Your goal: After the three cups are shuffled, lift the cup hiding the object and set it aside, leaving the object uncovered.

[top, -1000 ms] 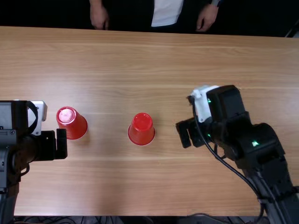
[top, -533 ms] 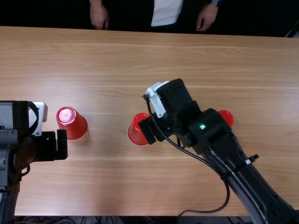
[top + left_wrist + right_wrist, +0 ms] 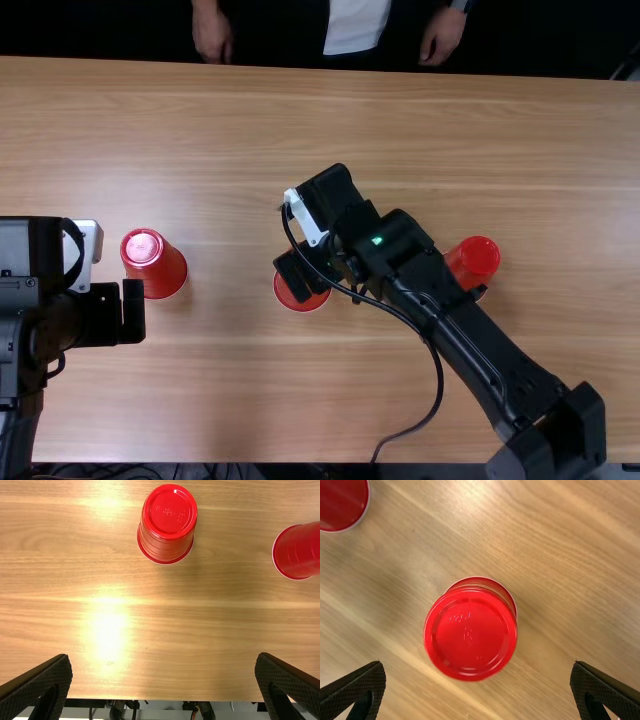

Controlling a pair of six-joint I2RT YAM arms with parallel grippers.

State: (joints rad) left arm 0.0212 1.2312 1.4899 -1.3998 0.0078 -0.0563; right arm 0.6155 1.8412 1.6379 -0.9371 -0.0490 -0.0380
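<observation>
Over middle cup (image 3: 470, 635), right claw (image 3: 476, 664).

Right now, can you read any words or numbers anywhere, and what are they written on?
Middle cup: raised marks on its upturned bottom, too blurred to read.
Left cup: faint raised marks on its upturned bottom, too small to read.
Right cup and table: no writing that I can see.
So there is nothing I can quote.
</observation>
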